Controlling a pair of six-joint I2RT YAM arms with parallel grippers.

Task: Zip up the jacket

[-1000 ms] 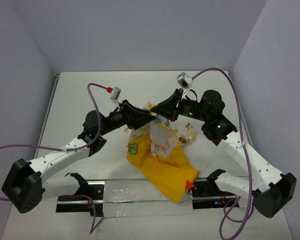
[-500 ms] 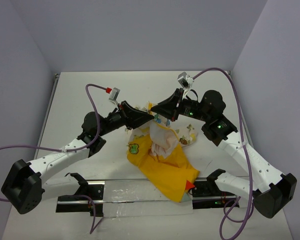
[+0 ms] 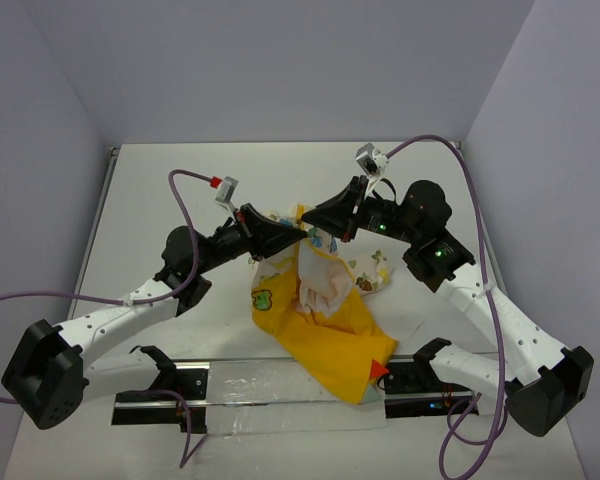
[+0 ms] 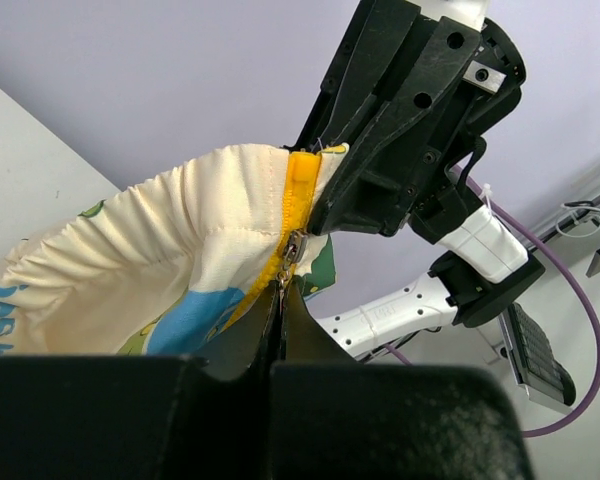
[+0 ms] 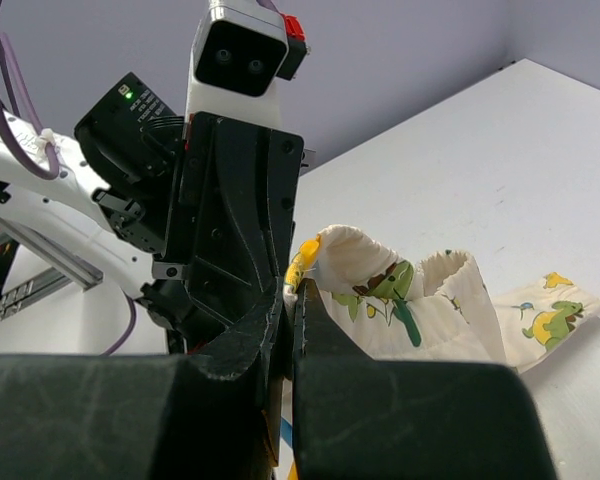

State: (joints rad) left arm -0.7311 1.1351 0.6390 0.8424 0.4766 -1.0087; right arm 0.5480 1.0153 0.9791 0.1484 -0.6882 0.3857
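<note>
The jacket hangs bunched between both arms over the white table, yellow side up, with a green patch and a red tip. Its cream cartoon-print fabric is gathered in folds in the left wrist view. My left gripper is shut on the metal zipper pull, which sits on the yellow zipper tape. My right gripper is shut on the jacket's edge beside the yellow tape, directly opposite the left gripper and almost touching it.
A black rail with a clear plastic sheet runs along the table's near edge between the arm bases. Purple cables loop above both arms. Grey walls close in the table at the back and sides.
The left gripper has closed on the zipper pull. The jacket's lower left edge has shifted slightly left. The right gripper has kept its hold.
</note>
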